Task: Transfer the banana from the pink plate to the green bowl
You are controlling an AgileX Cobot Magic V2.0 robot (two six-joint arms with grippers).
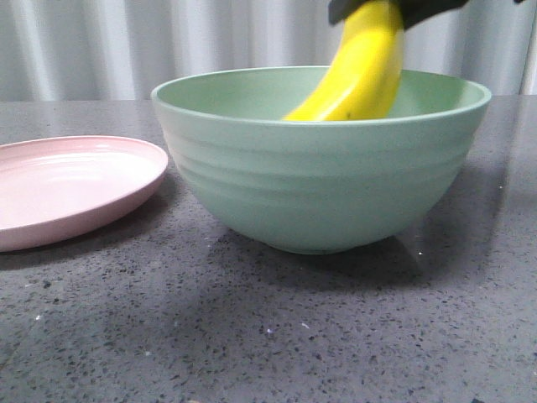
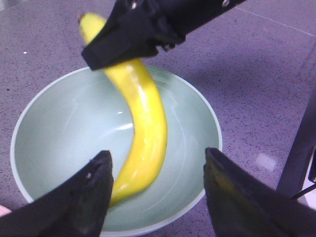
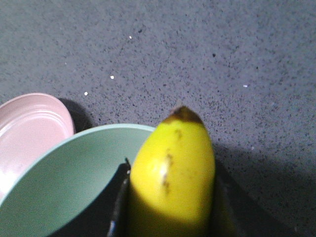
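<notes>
One banana (image 1: 362, 71), one green bowl (image 1: 323, 159), one pink plate (image 1: 71, 186); no writing shows. The right gripper (image 2: 136, 39) is clamped on the banana's upper end, its lower end hanging inside the bowl below. The left gripper (image 2: 158, 185) hovers spread apart above the bowl. The plate sits beyond, beside the bowl.

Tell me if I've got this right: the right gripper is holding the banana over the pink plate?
Not quite. The right gripper does hold the banana, but over the green bowl, as the front view shows. The pink plate sits bare beside it.
</notes>
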